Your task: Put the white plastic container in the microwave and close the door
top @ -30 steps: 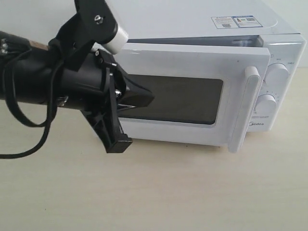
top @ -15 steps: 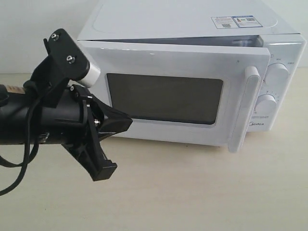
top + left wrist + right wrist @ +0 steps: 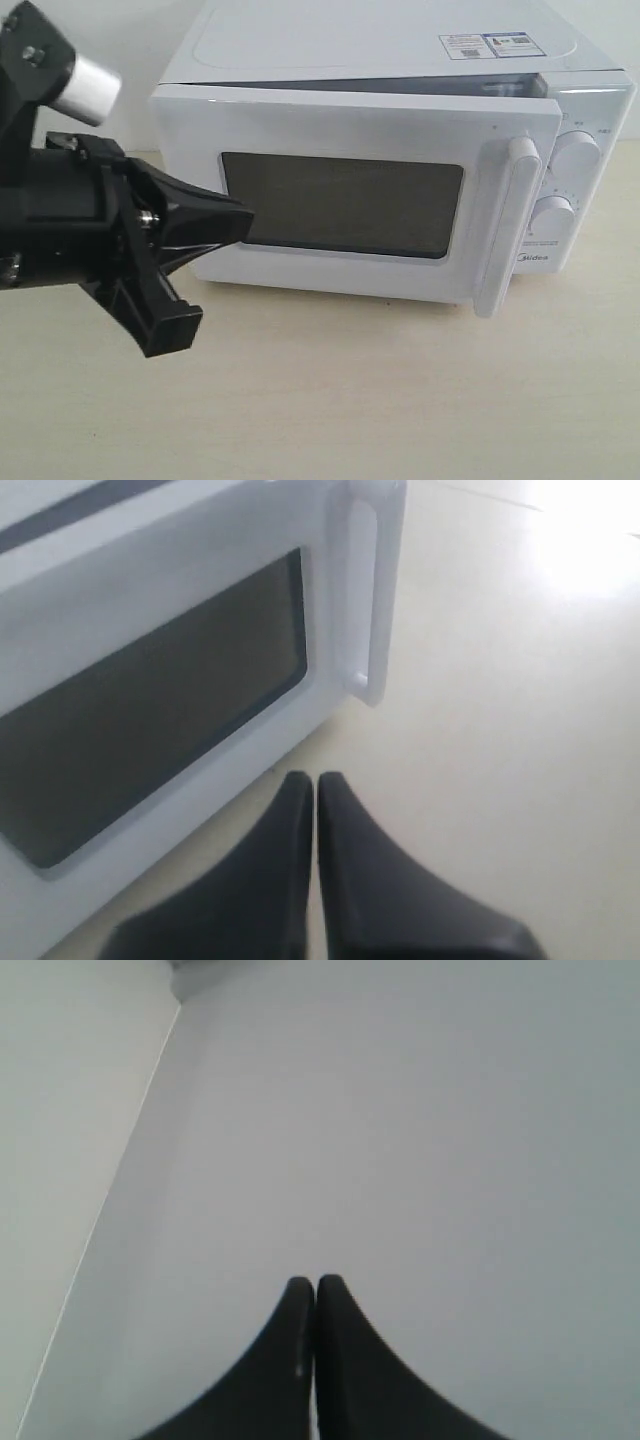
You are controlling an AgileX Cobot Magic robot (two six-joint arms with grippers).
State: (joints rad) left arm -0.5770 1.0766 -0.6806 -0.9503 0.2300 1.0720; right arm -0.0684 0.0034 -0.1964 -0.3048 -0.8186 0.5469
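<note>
The white microwave (image 3: 400, 60) stands on the tabletop with its door (image 3: 350, 130) swung almost flush against the body; a thin gap shows along the top edge. The door's dark mesh window (image 3: 340, 205) and vertical bar handle (image 3: 505, 225) face the exterior camera. My left gripper (image 3: 240, 218) is shut and empty, its tips in front of the window's lower left part and apart from the door. In the left wrist view the gripper (image 3: 316, 780) points over the table beside the door (image 3: 150, 650). My right gripper (image 3: 316, 1282) is shut and faces a bare wall. The white plastic container is hidden.
Two round dials (image 3: 575, 155) sit on the microwave's right panel, and stickers (image 3: 492, 45) lie on its top. The beige tabletop (image 3: 400, 400) stretches in front of the oven. The left arm's black body (image 3: 70, 215) fills the left edge of the exterior view.
My left arm has drawn back to the left and slightly down, away from the door. The door has stayed almost shut, and the gripper has stayed shut.
</note>
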